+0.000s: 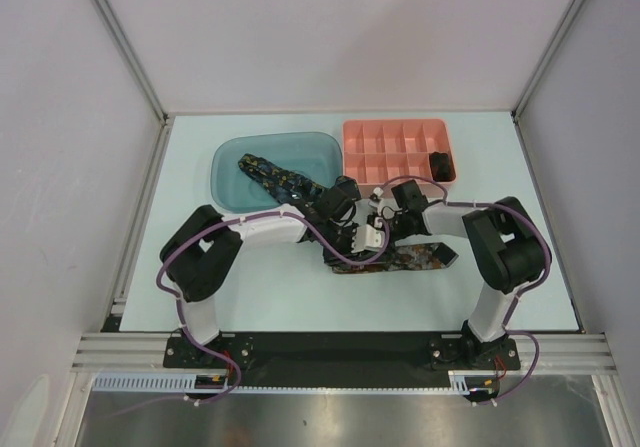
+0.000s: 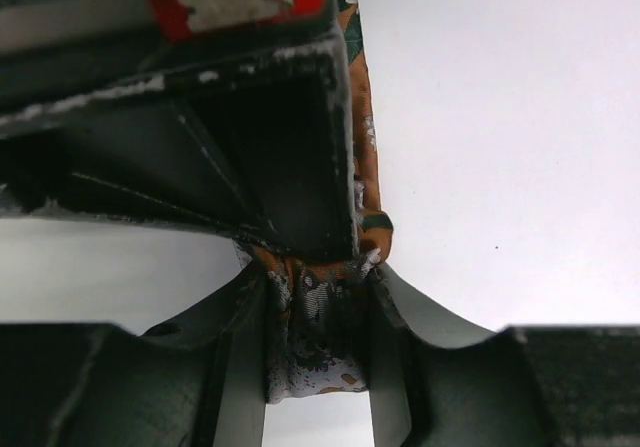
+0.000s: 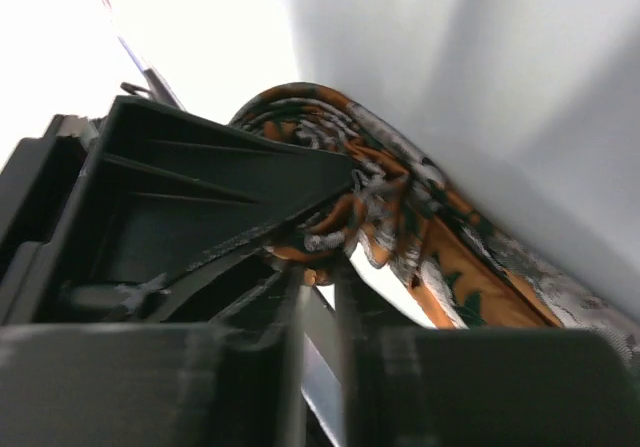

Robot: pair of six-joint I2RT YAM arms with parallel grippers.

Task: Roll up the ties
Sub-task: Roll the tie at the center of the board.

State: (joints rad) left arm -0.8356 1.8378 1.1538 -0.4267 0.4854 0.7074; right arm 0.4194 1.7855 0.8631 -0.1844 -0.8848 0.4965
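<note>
The orange-brown-white flecked tie (image 1: 415,259) lies on the table in front of both grippers, partly rolled at its left end. My left gripper (image 1: 362,239) is opening around a bunched fold of it; the left wrist view shows the fabric (image 2: 315,352) between the fingers, gripper (image 2: 315,297). My right gripper (image 1: 386,223) meets it from the right, and its nearly closed tips (image 3: 318,267) pinch the roll's edge (image 3: 400,197). The navy tie (image 1: 278,177) lies across the blue tub. A rolled dark bundle (image 1: 440,161) sits in the pink tray.
The blue tub (image 1: 230,157) stands at the back left and the pink compartment tray (image 1: 385,135) at the back right. White walls and metal rails enclose the table on three sides. The two grippers are almost touching.
</note>
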